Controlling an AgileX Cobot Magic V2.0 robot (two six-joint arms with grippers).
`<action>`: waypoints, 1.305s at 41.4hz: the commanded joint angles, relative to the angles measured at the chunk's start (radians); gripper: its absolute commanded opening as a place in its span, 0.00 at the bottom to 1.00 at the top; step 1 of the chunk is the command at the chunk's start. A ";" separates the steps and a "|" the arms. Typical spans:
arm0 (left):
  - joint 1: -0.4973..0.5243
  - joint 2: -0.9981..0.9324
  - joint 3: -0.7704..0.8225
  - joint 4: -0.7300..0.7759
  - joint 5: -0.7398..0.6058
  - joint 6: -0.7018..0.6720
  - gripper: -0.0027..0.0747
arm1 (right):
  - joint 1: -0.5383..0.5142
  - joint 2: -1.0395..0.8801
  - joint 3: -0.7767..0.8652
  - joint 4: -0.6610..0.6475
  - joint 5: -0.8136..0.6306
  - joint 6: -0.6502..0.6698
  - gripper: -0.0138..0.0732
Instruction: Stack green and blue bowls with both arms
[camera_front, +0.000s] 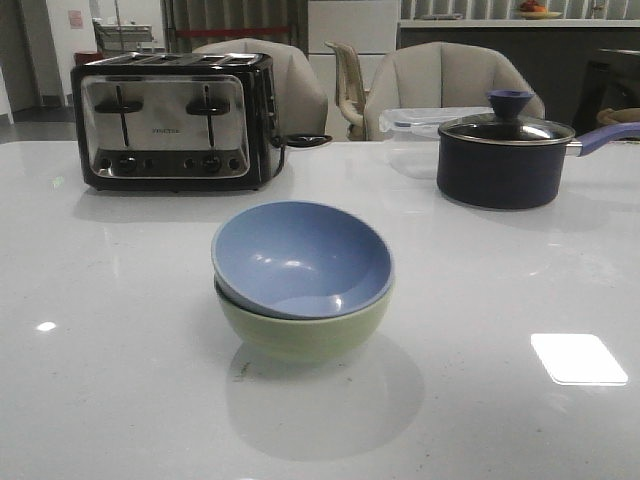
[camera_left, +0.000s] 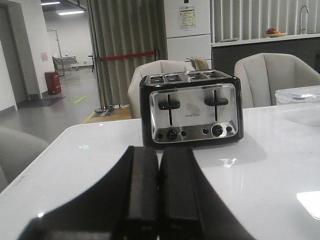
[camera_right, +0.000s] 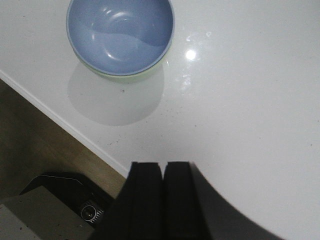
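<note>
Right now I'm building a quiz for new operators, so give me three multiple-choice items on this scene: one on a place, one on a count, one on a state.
1. Where is the blue bowl?
A. Nested inside the green bowl
B. Beside the toaster
C. On the saucepan

2. How many levers show on the toaster's front?
A. One
B. Two
C. Four

3. How do the left gripper and right gripper stand?
A. Both open
B. One holds a bowl
C. Both shut and empty

Answers: 1 A, the blue rim sits just above the green rim. 2 B, two black levers show on the chrome face. 3 C, each wrist view shows fingers pressed together with nothing between.
</note>
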 joint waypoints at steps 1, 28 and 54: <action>0.000 -0.017 0.005 -0.009 -0.088 0.001 0.16 | -0.002 -0.002 -0.028 -0.009 -0.053 -0.004 0.20; 0.000 -0.017 0.005 -0.009 -0.088 0.001 0.16 | -0.452 -0.510 0.371 -0.046 -0.517 -0.051 0.20; 0.000 -0.017 0.005 -0.009 -0.088 0.001 0.16 | -0.575 -0.886 0.814 -0.025 -0.818 -0.051 0.20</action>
